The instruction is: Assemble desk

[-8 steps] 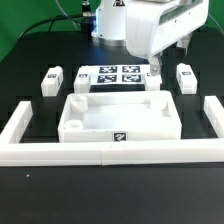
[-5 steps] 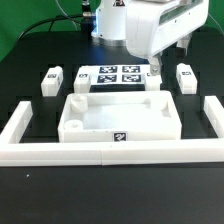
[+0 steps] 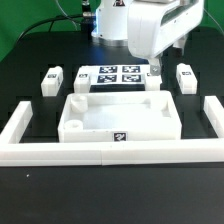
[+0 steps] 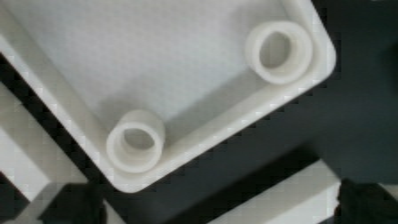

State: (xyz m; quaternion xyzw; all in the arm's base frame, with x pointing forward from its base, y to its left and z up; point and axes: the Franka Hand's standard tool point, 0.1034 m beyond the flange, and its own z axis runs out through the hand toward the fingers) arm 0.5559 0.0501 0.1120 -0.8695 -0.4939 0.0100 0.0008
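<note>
The white desk top (image 3: 118,115) lies in the middle of the table with its raised rim and round corner sockets facing up. Several short white legs lie behind it: two at the exterior view's left (image 3: 51,79) (image 3: 82,82), one at the right (image 3: 184,77), and one (image 3: 154,72) just below my gripper (image 3: 155,64). The wrist view shows one end of the desk top (image 4: 169,70) with two round sockets (image 4: 281,50) (image 4: 137,142). My gripper (image 4: 217,212) is open and empty, with its dark fingertips (image 4: 61,205) apart at the frame's edge.
The marker board (image 3: 110,75) lies behind the desk top between the legs. The long low white U-shaped border wall (image 3: 110,152) runs along the front and both sides. A blurred white strip (image 4: 285,195) crosses the black table between my fingers in the wrist view.
</note>
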